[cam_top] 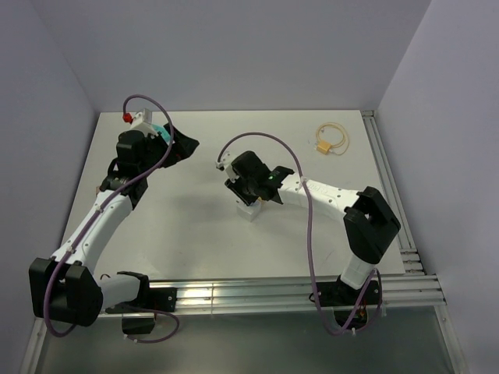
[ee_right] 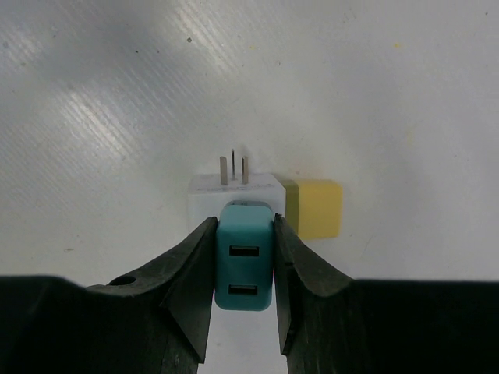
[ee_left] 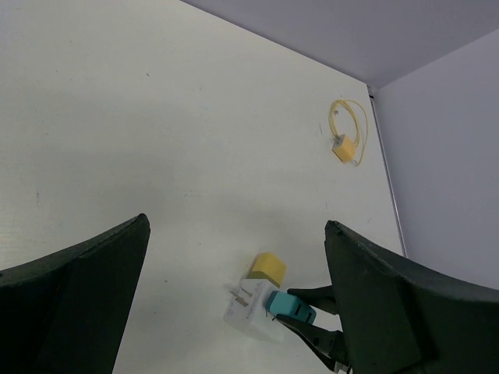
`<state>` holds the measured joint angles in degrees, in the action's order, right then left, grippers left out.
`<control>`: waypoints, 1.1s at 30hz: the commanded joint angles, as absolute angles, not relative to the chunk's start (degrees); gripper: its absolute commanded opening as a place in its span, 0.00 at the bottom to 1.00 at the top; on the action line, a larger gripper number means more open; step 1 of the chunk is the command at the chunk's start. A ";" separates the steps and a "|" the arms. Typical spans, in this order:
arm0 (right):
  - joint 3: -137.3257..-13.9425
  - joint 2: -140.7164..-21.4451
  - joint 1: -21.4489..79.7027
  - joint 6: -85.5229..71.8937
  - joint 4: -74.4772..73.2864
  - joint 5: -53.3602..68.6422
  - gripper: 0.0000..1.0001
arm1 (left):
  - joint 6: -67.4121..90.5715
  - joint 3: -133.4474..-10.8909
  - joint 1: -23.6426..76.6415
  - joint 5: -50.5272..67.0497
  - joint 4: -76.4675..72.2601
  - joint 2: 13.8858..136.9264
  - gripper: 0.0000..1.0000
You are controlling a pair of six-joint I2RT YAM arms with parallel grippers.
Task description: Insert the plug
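Observation:
My right gripper (ee_right: 244, 223) is shut on a teal plug (ee_right: 244, 269) with two USB slots facing the camera. The plug's front end sits against a white adapter block (ee_right: 234, 193) lying on the table, and the plug's prongs are hidden. The block's own metal prongs (ee_right: 234, 169) point away from me. A yellow plug (ee_right: 316, 209) sits against the block's right side. In the top view the right gripper (cam_top: 253, 192) is over the block (cam_top: 251, 212) at mid-table. My left gripper (cam_top: 184, 145) is open and empty at the far left. Its wrist view shows the teal plug (ee_left: 292, 305) and block (ee_left: 248, 312).
A coiled yellow cable with a small yellow connector (cam_top: 331, 140) lies at the far right of the table; it also shows in the left wrist view (ee_left: 347, 136). Metal rails (cam_top: 390, 195) run along the right and near edges. Grey walls enclose the table.

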<state>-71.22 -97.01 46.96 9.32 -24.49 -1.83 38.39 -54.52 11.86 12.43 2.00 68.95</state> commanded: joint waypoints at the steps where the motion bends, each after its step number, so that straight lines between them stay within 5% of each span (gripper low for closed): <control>1: -67.77 -100.54 47.99 7.13 -26.72 -3.95 0.00 | 38.67 -53.96 11.69 13.27 0.53 66.71 0.99; 20: -52.13 -94.48 49.30 -18.10 -14.96 -13.09 0.00 | 38.94 -53.26 11.60 13.01 -1.05 66.71 0.99; 33: -44.04 -98.42 58.26 -38.03 -12.30 -31.97 0.00 | 39.11 -52.65 11.60 12.57 -1.58 65.66 0.99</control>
